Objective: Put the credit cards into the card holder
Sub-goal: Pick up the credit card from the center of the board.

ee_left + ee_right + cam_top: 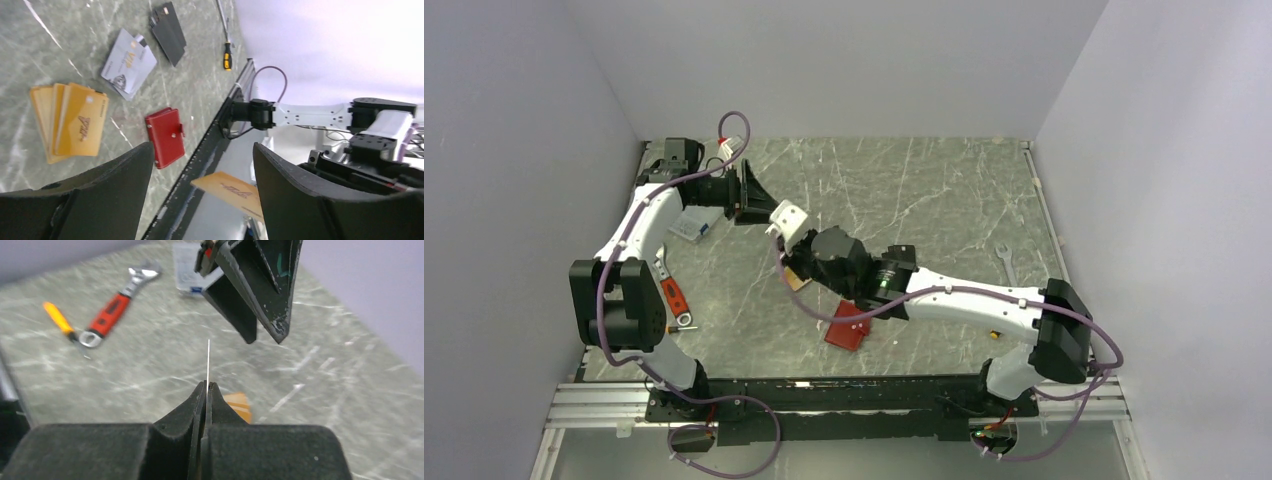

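Right wrist view: my right fingers (207,390) are pinched shut on a gold card (208,362) seen edge-on, held above the desk (150,365). My left fingers (200,165) hang spread wide, gripping nothing. Below them lie the gold card stack (70,122), silver cards (127,62) and, near the desk's edge, the closed red card holder (164,136); overhead, my right arm half hides it.

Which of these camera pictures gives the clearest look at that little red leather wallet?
The left wrist view: the small dark-red leather wallet lies closed on the table, whole, snap tab showing. The top view shows the wallet partly hidden under the right arm. The right wrist view does not show it.
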You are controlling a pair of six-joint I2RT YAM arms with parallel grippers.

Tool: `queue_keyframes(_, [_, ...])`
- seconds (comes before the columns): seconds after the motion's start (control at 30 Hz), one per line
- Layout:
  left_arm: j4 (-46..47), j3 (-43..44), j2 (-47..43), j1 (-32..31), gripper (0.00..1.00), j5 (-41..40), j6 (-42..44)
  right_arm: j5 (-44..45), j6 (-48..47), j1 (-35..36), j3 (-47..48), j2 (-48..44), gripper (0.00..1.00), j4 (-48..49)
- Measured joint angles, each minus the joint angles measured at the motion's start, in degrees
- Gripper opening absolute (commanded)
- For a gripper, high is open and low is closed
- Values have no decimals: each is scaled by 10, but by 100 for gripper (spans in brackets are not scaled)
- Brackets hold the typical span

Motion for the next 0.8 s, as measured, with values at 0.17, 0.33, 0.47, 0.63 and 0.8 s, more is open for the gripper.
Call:
queue_keyframes(0.17, [-2,-7,1,0,80,26,-40,154,-174,55,-1,19,0,9])
queue_keyframes(0.33, [1,-8,1,0,76,40,-75,251,-370,87,-19,60,0,111])
queue_keyframes(0.47, [1,-7,7,0,74,54,-93,281,-500,99,-24,103,0,202])
queue_keyframes(0.63, [3,-7,17,5,70,72,-114,303,-651,112,-41,168,0,348])
queue_keyframes(0.8, [31,-11,17,16,65,92,-143,304,-758,122,-62,232,0,459])
